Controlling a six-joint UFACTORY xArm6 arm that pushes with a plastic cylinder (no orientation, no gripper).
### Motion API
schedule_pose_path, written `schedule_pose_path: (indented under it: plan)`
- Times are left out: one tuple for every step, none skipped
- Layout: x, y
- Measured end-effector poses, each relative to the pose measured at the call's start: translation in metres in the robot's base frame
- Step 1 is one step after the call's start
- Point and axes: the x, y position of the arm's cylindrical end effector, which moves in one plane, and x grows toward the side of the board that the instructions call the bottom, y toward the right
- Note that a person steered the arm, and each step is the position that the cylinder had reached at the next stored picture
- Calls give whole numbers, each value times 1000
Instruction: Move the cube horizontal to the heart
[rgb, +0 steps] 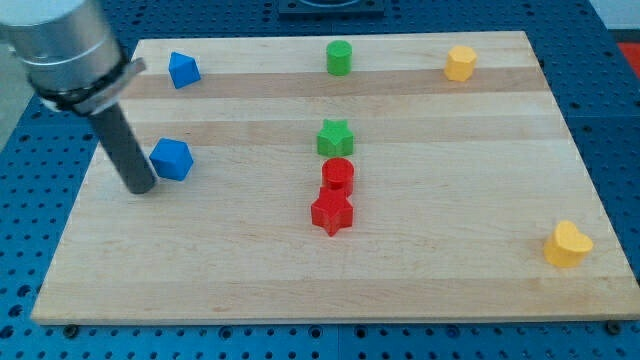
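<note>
Blue cube (172, 159) lies at the wooden board's (450, 280) left side, our tip (141, 188) just beside it on the view's left. We carry no jaws, only a rod. Yellow heart (567, 244) sits well apart, at the view's lower right.

Arm (62, 45) cut off by frame's top and left edges, upper left. Dark object (331, 5) at top centre cut by top edge; identity unclear. Perforated blue base (615, 120) runs past all frame edges. Red cylinder (338, 175) lower part hidden behind red star (331, 213).
</note>
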Motion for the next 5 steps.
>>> schedule_pose_path:
  plan:
    - [-8,-43]
    - [-63,-24]
    - [-62,29]
    - [-46,36]
    - [-1,73]
